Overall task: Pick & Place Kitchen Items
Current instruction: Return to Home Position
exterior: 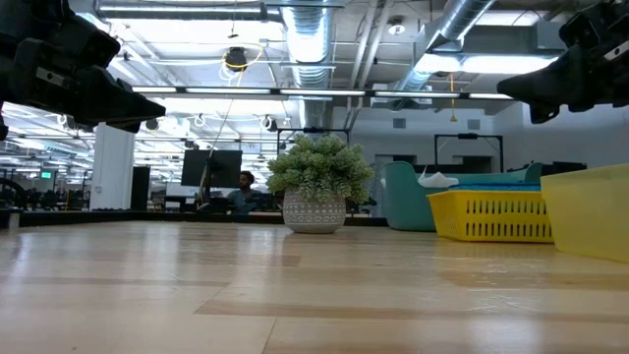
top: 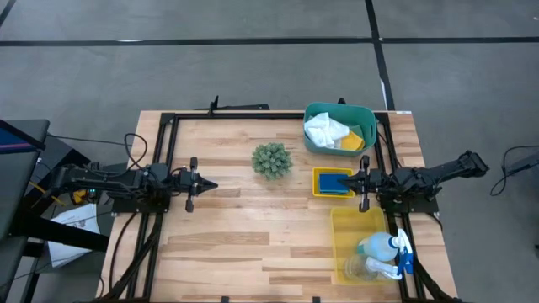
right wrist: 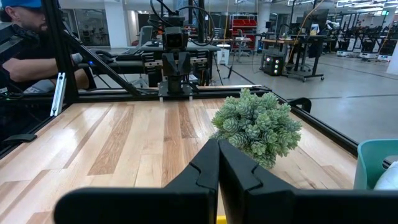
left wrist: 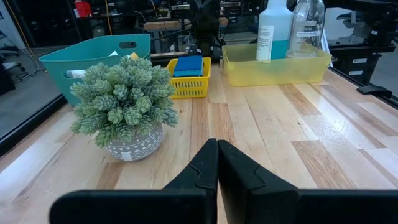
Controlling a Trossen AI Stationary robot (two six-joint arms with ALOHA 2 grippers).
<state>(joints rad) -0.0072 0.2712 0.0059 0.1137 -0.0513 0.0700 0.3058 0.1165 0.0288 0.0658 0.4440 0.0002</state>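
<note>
Both arms are hanging raised over the bench, pointing at each other across it. The left gripper (top: 206, 184) is hovering above bare wood on its own side, its 2 fingers pressed together and holding nothing. The right gripper (top: 349, 179) is likewise closed and empty. Its tip is hanging over the edge of the small yellow basket (top: 317, 182) nearest that arm.

A blue sponge (top: 335, 182) is lying flat in that basket. Just beyond it, toward the bench's back edge, the teal bin (top: 369, 118) is holding the white cloth (top: 323, 130), bunched up, with a yellow sponge (top: 352, 140) beside it. On the basket's other side, the large yellow bin (top: 347, 225) is holding the spray bottle (top: 379, 246) with its blue trigger and the clear spray bottle with its white trigger — in the left wrist view they are standing upright side by side. The potted plant ball (top: 271, 160) is sitting on the bench between the 2 grippers, nearer the basket.
</note>
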